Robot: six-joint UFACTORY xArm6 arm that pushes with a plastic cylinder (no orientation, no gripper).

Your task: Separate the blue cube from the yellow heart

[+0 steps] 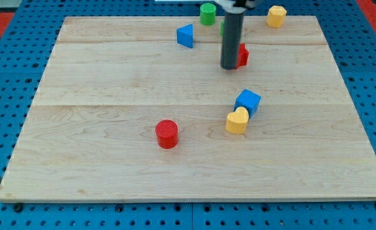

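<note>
The blue cube (pixel 248 101) sits right of the board's middle. The yellow heart (pixel 237 120) lies just below and left of it, touching it. My tip (pixel 229 66) stands above them toward the view's top, a short way from the cube and not touching it. The rod partly hides a red block (pixel 242 55) right beside the tip, and a green block (pixel 223 27) behind the rod.
A red cylinder (pixel 167 133) stands left of the heart. A blue triangular block (pixel 185 36), a green cylinder (pixel 208 13) and a yellow block (pixel 276 15) lie near the top edge. The wooden board (pixel 98 172) rests on a blue pegboard.
</note>
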